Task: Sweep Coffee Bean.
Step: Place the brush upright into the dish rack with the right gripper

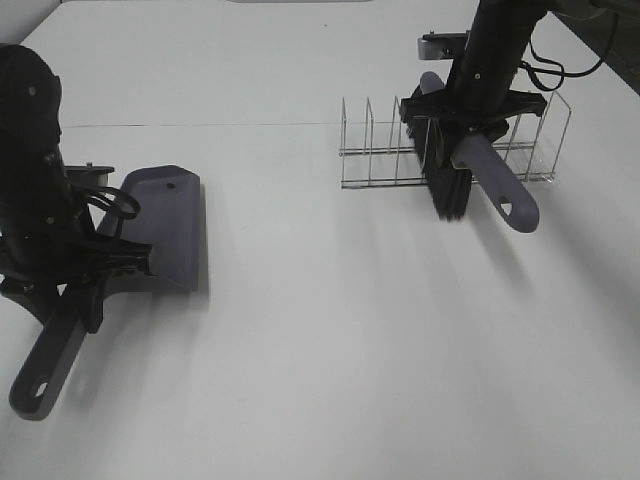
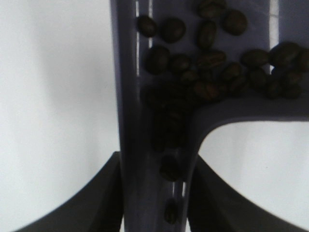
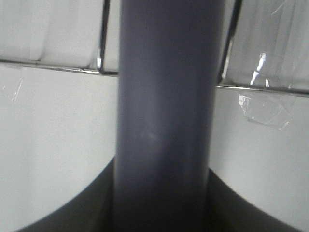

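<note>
The coffee beans (image 2: 207, 72) are lying inside the dustpan (image 1: 165, 230) the left tool (image 2: 154, 198) is gripping; the right tool (image 3: 161, 203) is gripping the brush (image 1: 500, 190).

Fills nearly the whole view with a plain white tabletop (image 1: 330, 390), matte and evenly lit. Shows a thin straight seam (image 1: 200, 125) running left to right across the far part. Ends at the far left corner and along the far right edge against a dark strip (image 1: 628, 55). Carries only soft, pale shadows stretching toward the near side.
</note>
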`<act>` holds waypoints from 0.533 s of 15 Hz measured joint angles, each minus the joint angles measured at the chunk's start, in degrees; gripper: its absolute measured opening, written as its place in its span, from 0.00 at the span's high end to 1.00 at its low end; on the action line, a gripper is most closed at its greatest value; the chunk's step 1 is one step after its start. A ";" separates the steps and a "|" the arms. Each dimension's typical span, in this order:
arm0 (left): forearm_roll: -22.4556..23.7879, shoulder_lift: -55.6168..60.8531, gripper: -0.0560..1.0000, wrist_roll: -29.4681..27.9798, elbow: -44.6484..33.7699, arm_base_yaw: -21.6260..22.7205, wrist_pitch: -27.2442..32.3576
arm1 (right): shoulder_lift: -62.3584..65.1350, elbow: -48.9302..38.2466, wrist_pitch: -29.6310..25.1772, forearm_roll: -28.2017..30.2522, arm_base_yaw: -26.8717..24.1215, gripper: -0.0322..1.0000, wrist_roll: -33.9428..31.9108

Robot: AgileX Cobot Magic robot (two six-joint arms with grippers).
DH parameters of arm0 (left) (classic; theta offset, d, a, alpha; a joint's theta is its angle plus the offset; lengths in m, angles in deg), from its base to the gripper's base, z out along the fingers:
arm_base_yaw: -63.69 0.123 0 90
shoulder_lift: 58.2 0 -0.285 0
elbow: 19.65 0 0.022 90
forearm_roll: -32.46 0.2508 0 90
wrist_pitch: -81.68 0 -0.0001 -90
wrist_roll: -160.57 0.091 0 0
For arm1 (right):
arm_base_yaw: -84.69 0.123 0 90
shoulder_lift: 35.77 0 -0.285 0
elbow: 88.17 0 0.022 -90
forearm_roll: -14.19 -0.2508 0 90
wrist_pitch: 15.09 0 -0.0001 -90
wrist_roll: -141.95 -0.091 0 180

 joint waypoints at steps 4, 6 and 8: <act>0.00 0.00 0.63 0.00 0.00 0.00 0.00 | -1.38 0.00 0.17 -0.11 -0.06 0.63 0.00; -0.06 0.00 0.63 0.00 0.00 0.00 0.00 | -1.38 0.00 0.23 -0.11 -0.06 0.63 0.00; -0.06 0.00 0.63 0.00 0.00 0.00 0.00 | -1.38 0.00 0.23 -1.09 -0.06 0.47 0.06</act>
